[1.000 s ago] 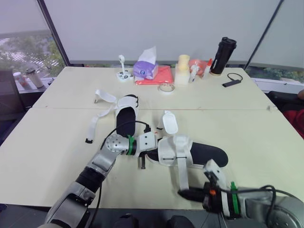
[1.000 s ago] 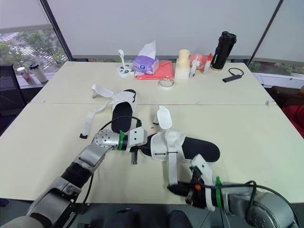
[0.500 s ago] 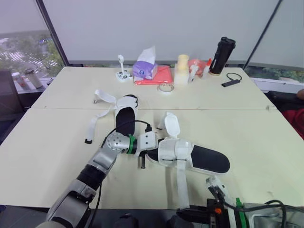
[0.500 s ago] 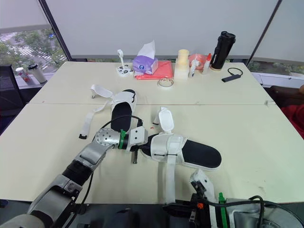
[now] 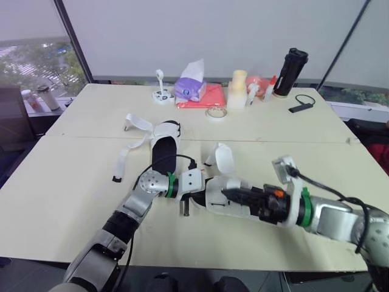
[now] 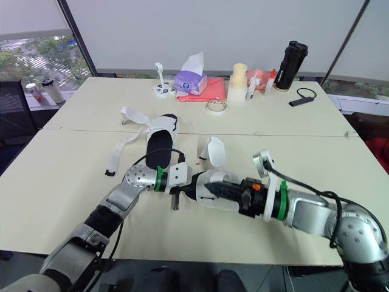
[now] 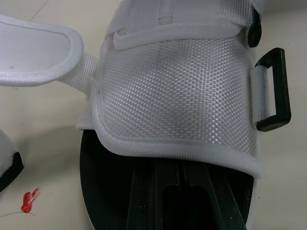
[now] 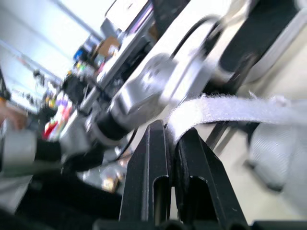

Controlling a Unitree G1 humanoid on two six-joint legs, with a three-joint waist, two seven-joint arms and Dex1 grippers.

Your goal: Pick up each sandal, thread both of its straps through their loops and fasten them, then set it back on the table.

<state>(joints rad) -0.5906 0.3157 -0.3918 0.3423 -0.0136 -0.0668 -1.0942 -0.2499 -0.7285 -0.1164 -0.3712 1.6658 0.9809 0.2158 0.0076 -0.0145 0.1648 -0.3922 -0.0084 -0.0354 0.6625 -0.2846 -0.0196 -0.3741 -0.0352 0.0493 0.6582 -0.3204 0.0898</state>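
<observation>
The near sandal (image 5: 214, 199), white mesh upper on a black sole, lies mid-table with one flap (image 5: 223, 160) standing up. My left gripper (image 5: 197, 190) is shut on the sole's end (image 7: 115, 167); a black loop (image 7: 273, 90) sits at the upper's side. Over that sandal, my right gripper (image 5: 227, 194) is shut on its long white strap (image 8: 230, 108), which is drawn across the upper. My right forearm hides much of the insole. The second sandal (image 5: 164, 145) lies farther back left, its straps (image 5: 124, 159) loose and spread on the table.
Along the far edge stand a tissue box (image 5: 191, 89), a red cloth (image 5: 210, 97), a tape roll (image 5: 216, 112), a cream bottle (image 5: 238, 89), a black flask (image 5: 290, 72) and a small black device (image 5: 302, 107). Cups (image 5: 42, 97) stand far left.
My right gripper has risen from the table's near edge and swung left over the sandal, carrying the strap across the upper. The left gripper keeps its hold. The camera shifted slightly.
</observation>
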